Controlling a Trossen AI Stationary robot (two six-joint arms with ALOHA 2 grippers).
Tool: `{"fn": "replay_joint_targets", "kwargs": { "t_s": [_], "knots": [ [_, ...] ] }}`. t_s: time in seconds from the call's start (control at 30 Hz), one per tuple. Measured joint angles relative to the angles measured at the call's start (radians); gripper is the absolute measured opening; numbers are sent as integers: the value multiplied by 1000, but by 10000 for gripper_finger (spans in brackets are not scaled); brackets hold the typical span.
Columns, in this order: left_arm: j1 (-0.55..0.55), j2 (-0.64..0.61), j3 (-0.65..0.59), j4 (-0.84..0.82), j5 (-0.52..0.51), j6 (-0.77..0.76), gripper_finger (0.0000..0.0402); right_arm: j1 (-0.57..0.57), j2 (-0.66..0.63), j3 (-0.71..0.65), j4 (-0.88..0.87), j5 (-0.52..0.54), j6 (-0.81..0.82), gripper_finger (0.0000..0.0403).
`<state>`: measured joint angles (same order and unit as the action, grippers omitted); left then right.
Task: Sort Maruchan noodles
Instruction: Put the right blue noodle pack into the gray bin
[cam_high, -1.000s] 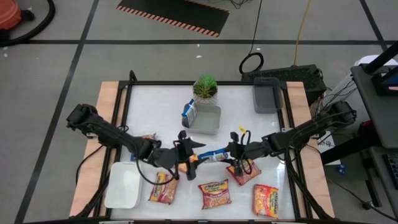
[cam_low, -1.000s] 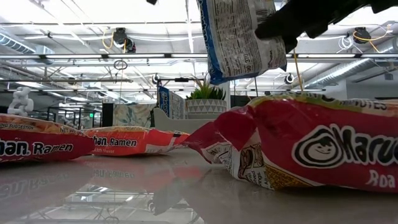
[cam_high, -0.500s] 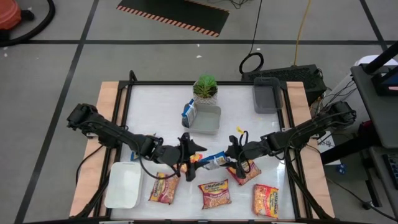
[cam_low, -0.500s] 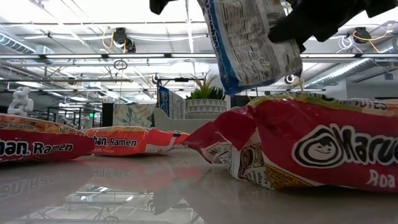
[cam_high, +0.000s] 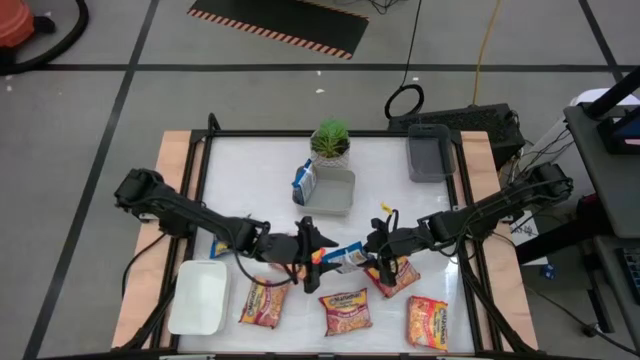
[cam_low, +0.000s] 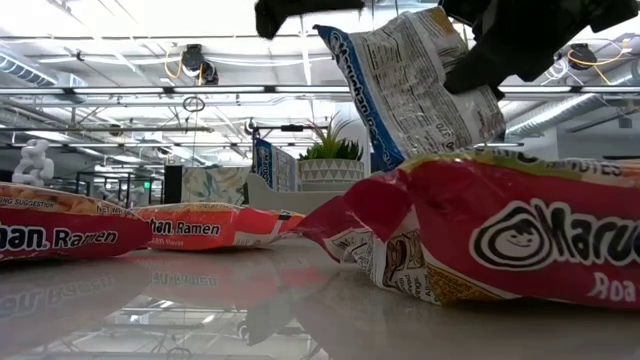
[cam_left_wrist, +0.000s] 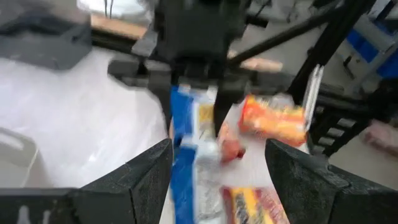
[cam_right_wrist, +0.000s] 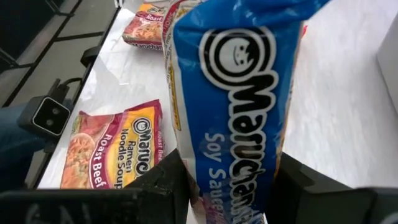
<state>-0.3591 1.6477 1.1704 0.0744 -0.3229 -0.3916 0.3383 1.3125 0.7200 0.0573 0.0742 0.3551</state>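
Note:
A blue-white Maruchan packet hangs above the table's middle with my right gripper shut on it. The right wrist view shows its blue face. My left gripper faces it from the table's left, open. The packet's free end reaches in between the left gripper's spread fingers. Red packets lie flat in a row near the front edge. Another red packet lies below my right gripper. My right gripper pinches one end of the blue packet between its two fingers, coming from the table's right and slanting down. The packet is lifted clear and tilted, its other end stretching toward the left gripper. My left gripper: I cannot tell whether a finger brushes the packet.
A grey tray behind the grippers holds a blue packet standing on edge. A potted plant stands behind that tray. A second grey tray is at the far right, and a white tray at the near left.
My left gripper has moved toward the table's right, closing in on the blue packet, and has rolled a little. My right gripper has stayed in place but has turned, and the packet has tipped with it from near upright to slanted.

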Motion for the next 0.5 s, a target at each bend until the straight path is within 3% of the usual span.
{"fn": "replay_joint_targets", "kwargs": {
  "t_s": [0.5],
  "knots": [
    [40,48,0,14,8,-13,260,-17,0,0,5,1,-44,133]
  ]
}}
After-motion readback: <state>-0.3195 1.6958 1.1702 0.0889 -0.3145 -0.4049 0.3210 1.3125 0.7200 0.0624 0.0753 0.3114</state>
